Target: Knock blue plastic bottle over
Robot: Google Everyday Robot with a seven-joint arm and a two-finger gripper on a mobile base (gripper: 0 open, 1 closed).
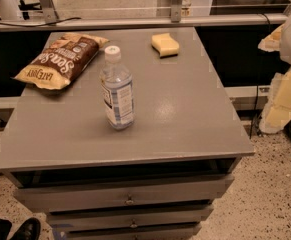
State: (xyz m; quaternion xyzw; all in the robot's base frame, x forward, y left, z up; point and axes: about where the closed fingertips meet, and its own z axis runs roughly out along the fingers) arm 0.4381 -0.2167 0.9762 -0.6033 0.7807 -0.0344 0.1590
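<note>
The blue plastic bottle (117, 91) stands upright left of the middle of the grey cabinet top (195, 119). It is clear and bluish, with a white cap and a white-and-blue label. My gripper (281, 101) shows as a pale white and yellowish shape at the right edge of the view. It is beyond the table's right side and well apart from the bottle, touching nothing on the table.
A brown and yellow chip bag (60, 59) lies flat at the back left. A yellow sponge (165, 44) lies at the back centre. A metal rail (135, 21) runs behind the table. Drawers (127, 196) are below the top. A dark shoe (25, 229) is on the floor at the bottom left.
</note>
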